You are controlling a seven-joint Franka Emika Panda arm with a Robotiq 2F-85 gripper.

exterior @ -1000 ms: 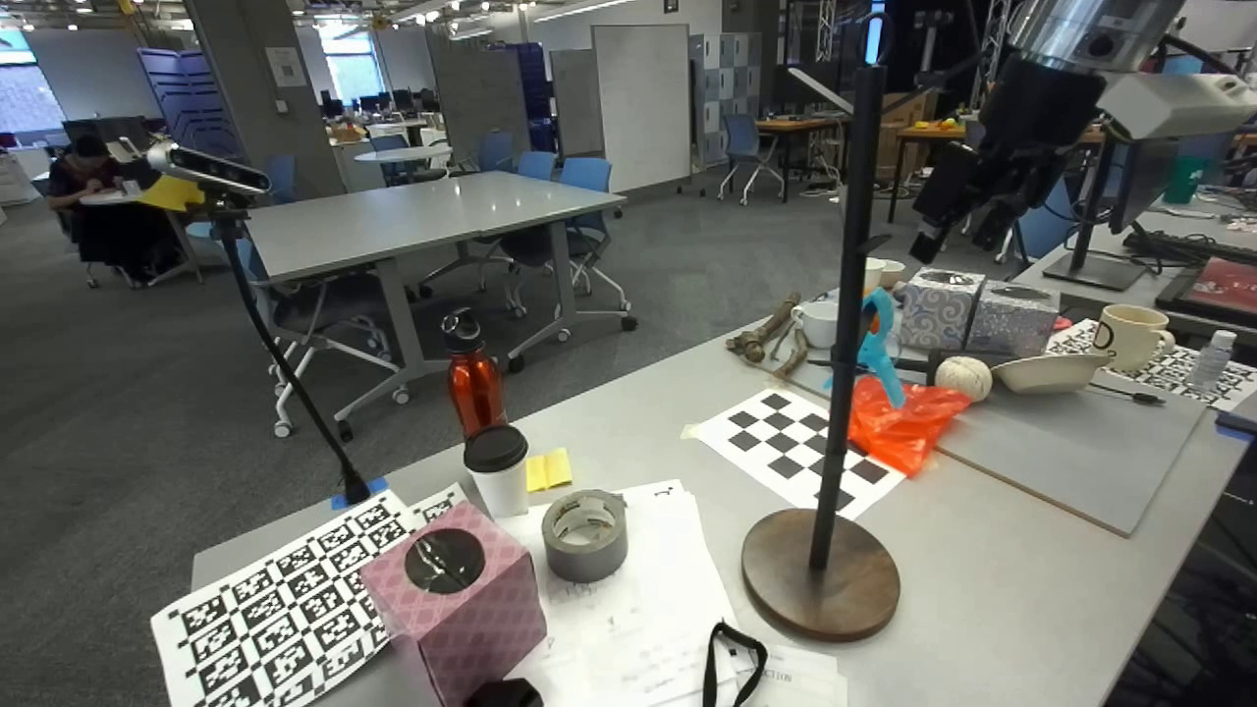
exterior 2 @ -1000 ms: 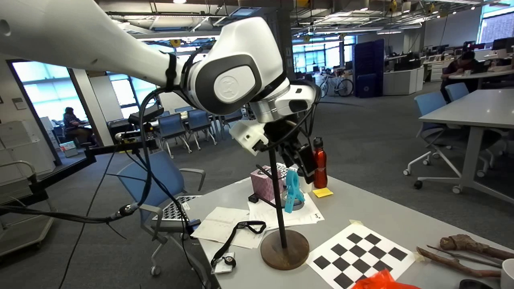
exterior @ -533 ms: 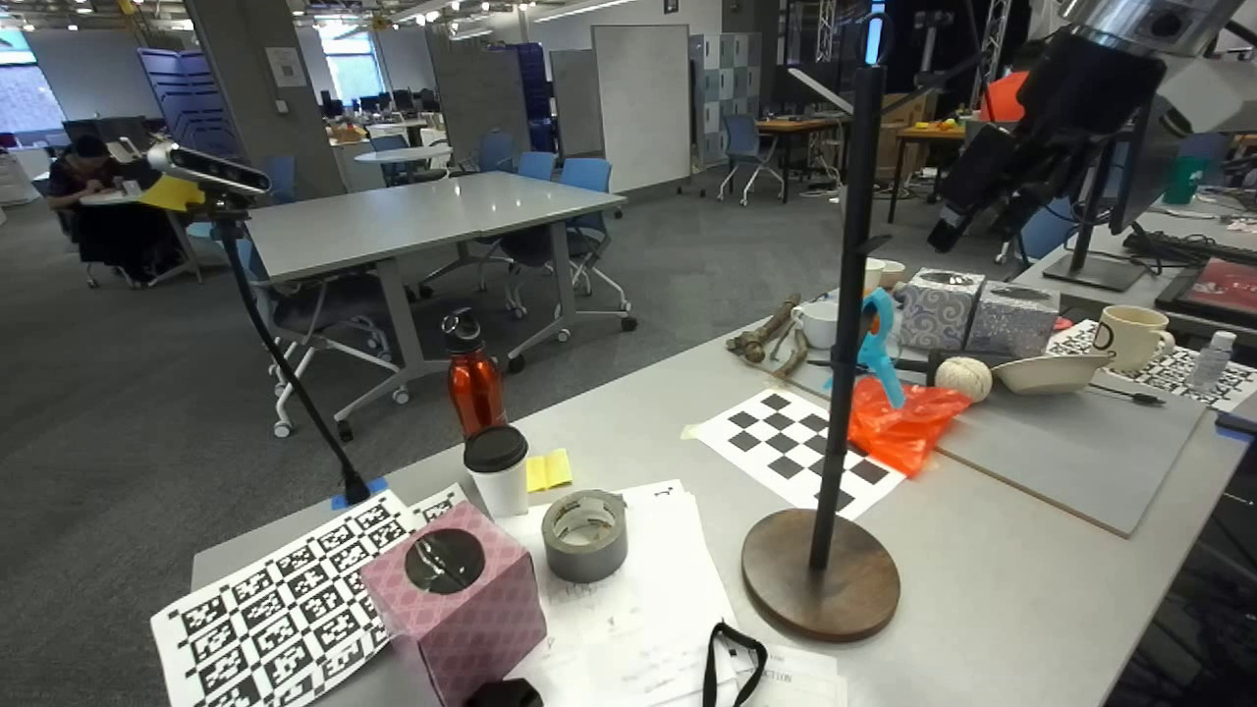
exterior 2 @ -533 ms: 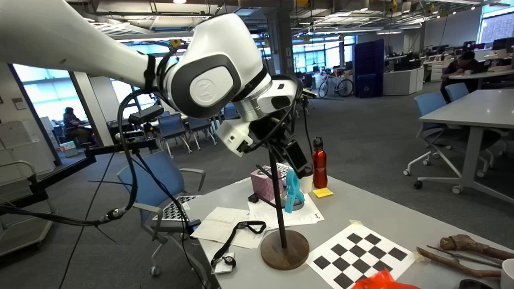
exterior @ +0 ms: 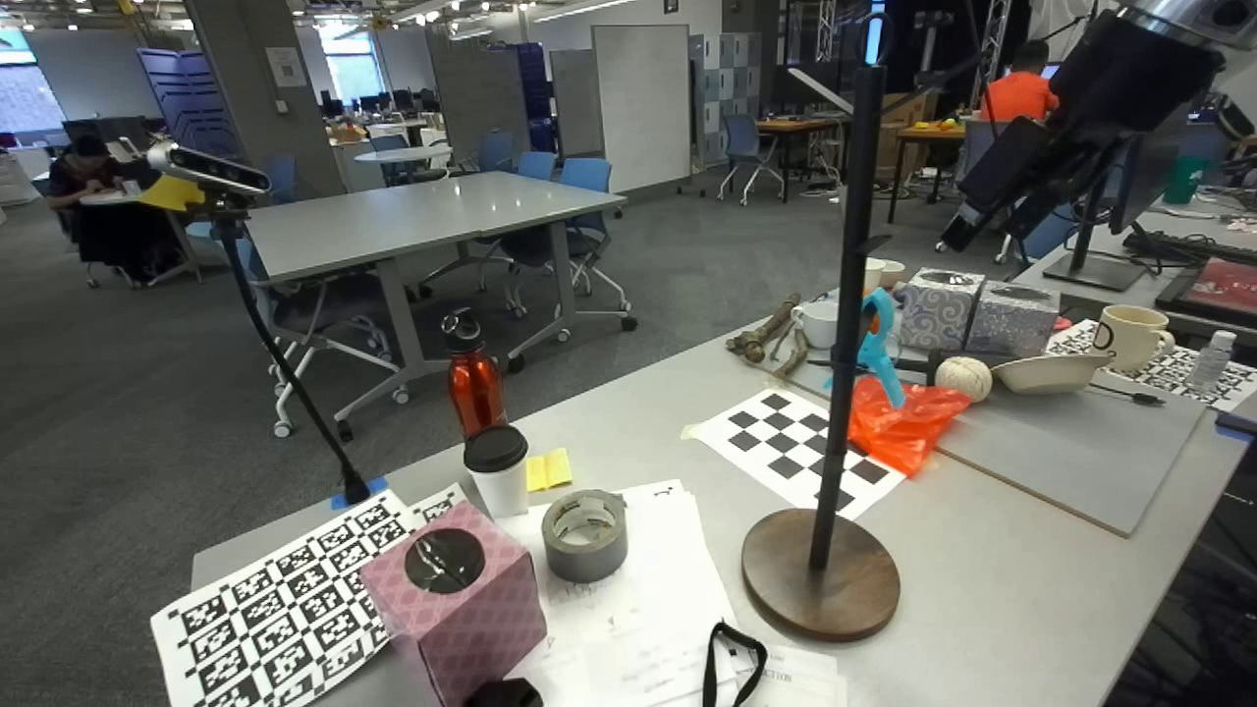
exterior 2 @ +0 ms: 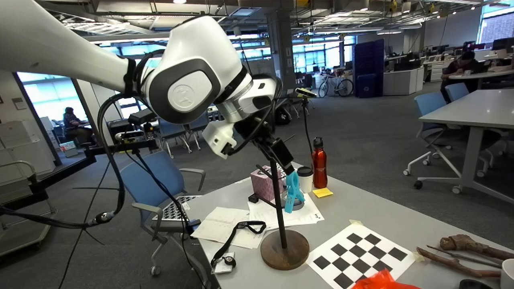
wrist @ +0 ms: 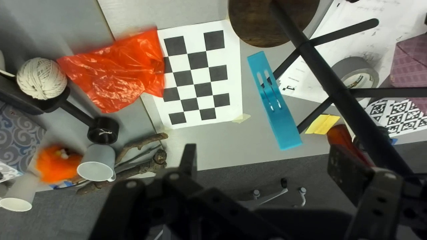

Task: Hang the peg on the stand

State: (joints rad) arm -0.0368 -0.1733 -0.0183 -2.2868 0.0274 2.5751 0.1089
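The light-blue peg hangs from a side arm of the black stand in both exterior views and the wrist view. The stand has a thin black pole with short arms and a round brown wooden base; it stands upright on the table. The stand also shows in the wrist view. My gripper is open, its two fingers wide apart with nothing between them. In an exterior view the gripper is above the table, apart from the peg and the stand.
An orange plastic bag and a checkerboard sheet lie near the stand. A pink tissue box, grey tape roll, lidded cup and red bottle stand nearby. Sticks and mugs are farther along.
My gripper has moved away from the stand, to the right in an exterior view and to the left in the other. The peg and the stand have not moved.
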